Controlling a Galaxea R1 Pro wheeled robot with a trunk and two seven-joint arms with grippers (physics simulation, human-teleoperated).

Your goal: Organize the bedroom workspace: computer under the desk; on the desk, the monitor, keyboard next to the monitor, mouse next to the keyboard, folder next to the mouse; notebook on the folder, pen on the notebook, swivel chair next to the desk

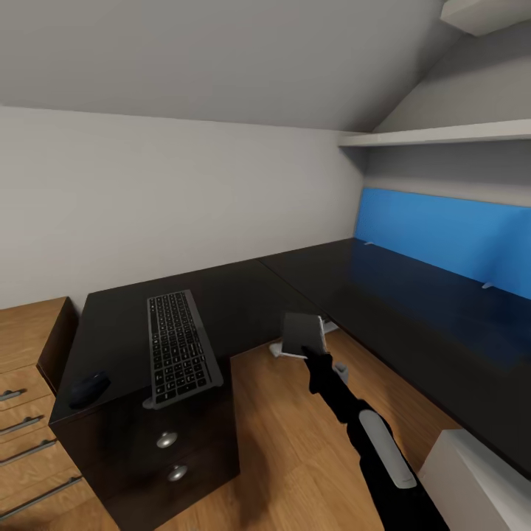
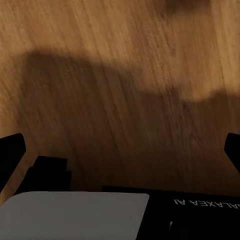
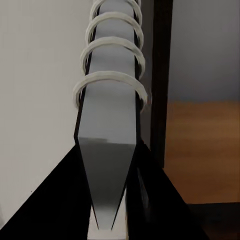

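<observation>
1. Warm wooden plank floor runs under the left arm; its gripper's dark fingertips sit wide apart at the picture's edges with nothing between them.
2. Nearer the robot's middle, the right gripper is clamped on the small thin greyish ring-bound notebook, held upright above the floor just in front of the desk's inner corner. Along the fingers, the jaws pinch one short edge, with the pale wire rings running away up one side.
3. I judge the notebook light and fairly stiff, but smooth-covered, so it could pivot in an edge pinch; a hold clear of the rings suits it.
4. On the long L-shaped black-topped desk, above the drawer unit, lie the flat dark-keyed keyboard and, near it, the small rounded black mouse.
5. Farthest, the blue back panel stands against the wall.
</observation>
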